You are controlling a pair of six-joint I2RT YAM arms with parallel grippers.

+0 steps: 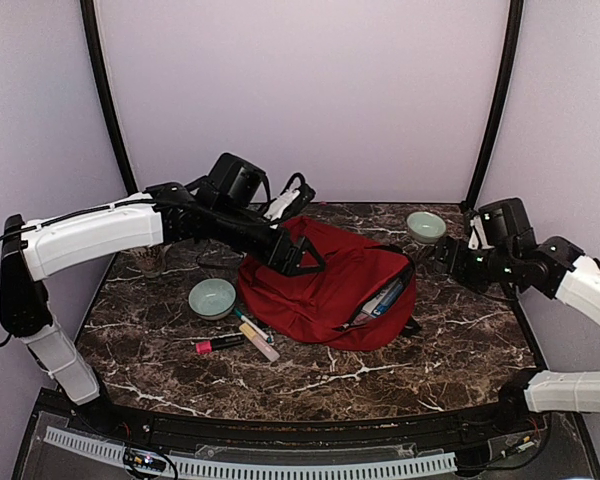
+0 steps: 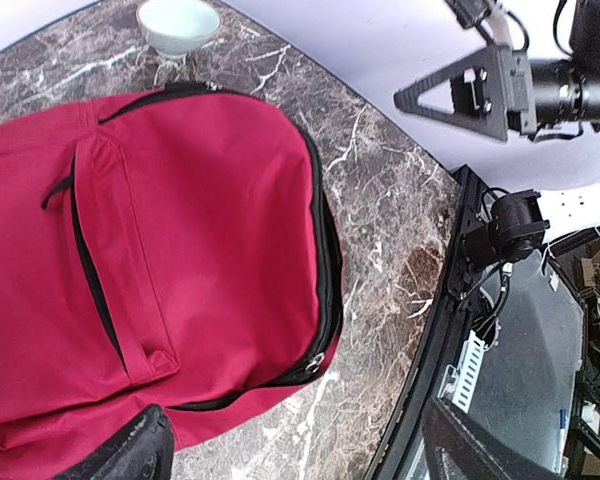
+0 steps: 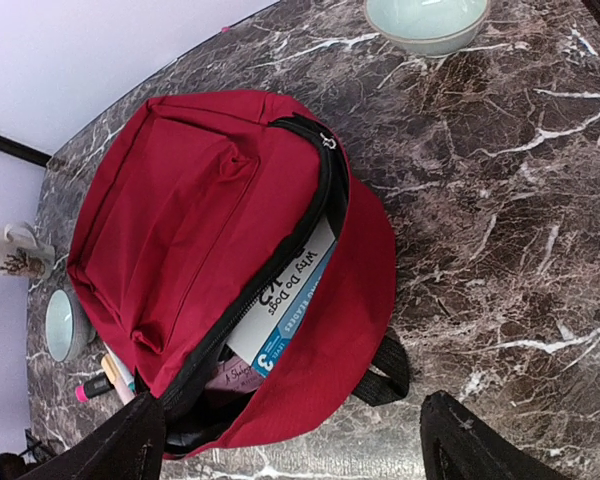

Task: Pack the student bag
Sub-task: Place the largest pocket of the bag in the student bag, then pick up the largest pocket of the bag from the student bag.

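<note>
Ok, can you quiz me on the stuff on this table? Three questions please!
1. True or false: the student bag is zipped all the way shut.
2. How many bowls are on the table?
3. What shows inside the bag's opening? A) a book B) a banana C) a shoe

Key: 1 false, 2 two, 3 A.

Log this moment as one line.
left gripper open over student bag | right gripper open, alongside | zip open, book inside | markers on table

Book [image 3: 288, 292] half hidden inside student bag [image 3: 195, 195].
</note>
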